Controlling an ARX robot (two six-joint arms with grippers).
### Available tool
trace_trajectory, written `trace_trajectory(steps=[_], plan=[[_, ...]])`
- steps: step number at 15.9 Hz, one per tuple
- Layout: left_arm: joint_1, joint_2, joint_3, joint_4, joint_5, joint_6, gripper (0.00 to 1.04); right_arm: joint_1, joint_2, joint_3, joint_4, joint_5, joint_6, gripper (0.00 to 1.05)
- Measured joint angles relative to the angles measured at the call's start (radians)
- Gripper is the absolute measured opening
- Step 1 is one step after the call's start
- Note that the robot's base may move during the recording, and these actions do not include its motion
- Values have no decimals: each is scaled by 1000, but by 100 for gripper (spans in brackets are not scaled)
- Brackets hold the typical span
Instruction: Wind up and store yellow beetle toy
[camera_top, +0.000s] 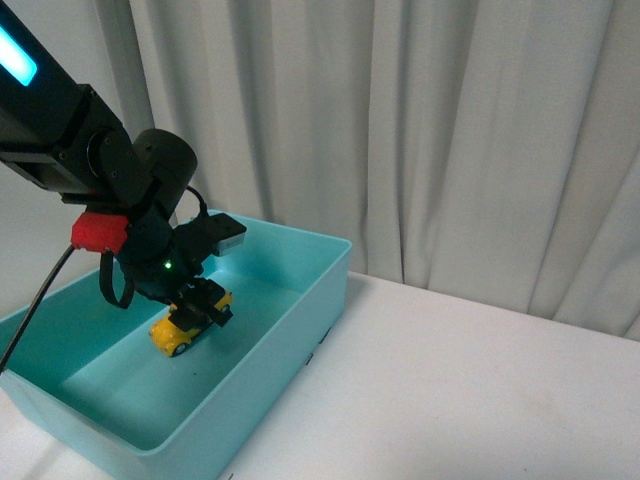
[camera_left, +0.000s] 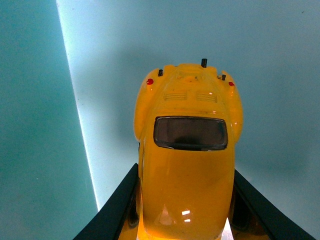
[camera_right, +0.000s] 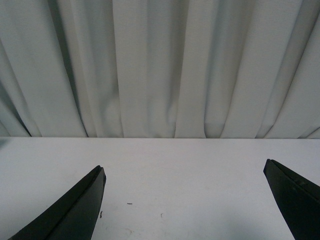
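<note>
the left gripper reaches down inside the teal bin and is closed on the yellow beetle toy, its jaws pressing on the two sides of the car body. in the front view the toy hangs tilted, one end lower and nearer the camera, low over the floor of the bin in its left-middle part; whether the wheels touch the floor i cannot tell. in the left wrist view the beetle is seen from above: glossy yellow roof, a dark window, two small red lamps at the end away from the wrist. the black fingers lie along both flanks, with the teal floor behind. the left arm carries a red block, a small green light and a black cable running down to the left.

the bin sits at the left of the white bench, with a pale curtain behind it.

the right gripper shows only in its own wrist view. its jaws stand wide apart and hold nothing, over bare white bench and facing the curtain
</note>
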Motion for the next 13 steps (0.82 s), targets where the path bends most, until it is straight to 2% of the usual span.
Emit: trace_trajectory(steps=[6, 9, 13], plan=[[5, -38, -10, -6, 52, 0, 99, 0, 0, 0, 0, 0, 0, 98], [13, -182, -24, 32, 128, -6, 98, 0, 0, 0, 0, 0, 0, 98], [3, -471, -144, 110, 198, -47, 98, 0, 0, 0, 0, 0, 0, 98]])
